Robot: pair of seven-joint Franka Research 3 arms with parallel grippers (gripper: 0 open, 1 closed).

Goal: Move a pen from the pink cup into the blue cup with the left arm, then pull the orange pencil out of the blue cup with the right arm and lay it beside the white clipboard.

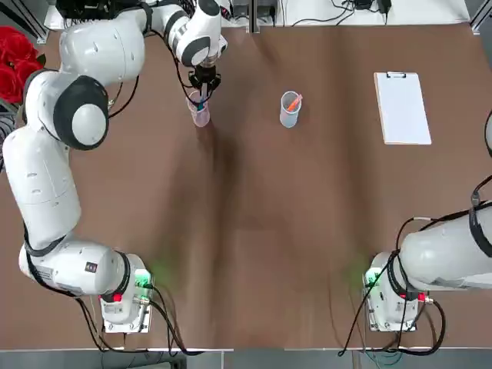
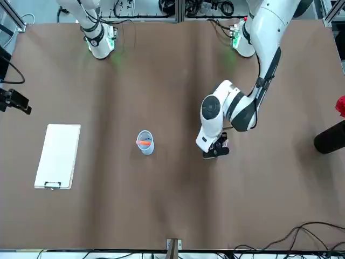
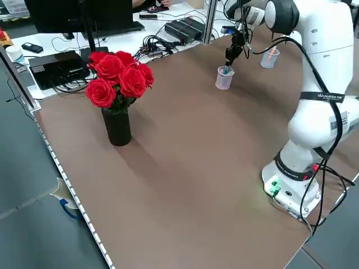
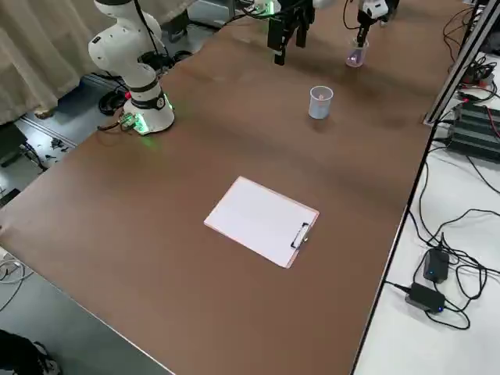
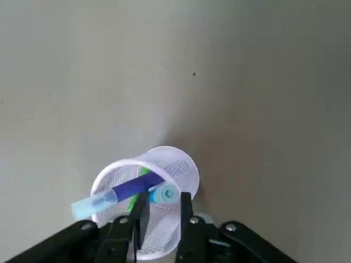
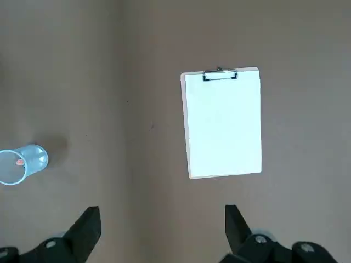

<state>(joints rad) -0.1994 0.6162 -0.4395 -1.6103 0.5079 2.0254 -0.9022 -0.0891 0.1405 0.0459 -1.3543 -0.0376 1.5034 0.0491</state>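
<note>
pen (image 5: 123, 192) in pink cup (image 5: 143, 205), left hand (image 5: 163, 207) clamped on it; right hand (image 6: 162, 219) apart

robotics lab: 2 bench-mounted arms, brown table (image 1: 254, 231), cable-strewn bench (image 3: 112, 33) with electronics.

My left gripper (image 5: 163, 204) points down over the pink cup (image 5: 143, 205), a mesh cup that looks pale here, standing on the brown table (image 5: 219, 82). My two dark fingers (image 5: 185, 211) reach in over the cup's rim, narrowly spaced, and between their tips sits the light-blue end of a pen (image 5: 165, 194). A second pen (image 5: 118, 193), dark blue in the middle with a pale blue end, leans across the cup's mouth and sticks out over the rim away from my fingers. A sliver of green shows behind it inside the cup. The table around the cup lies bare, apart from a tiny dark speck farther out.
</note>
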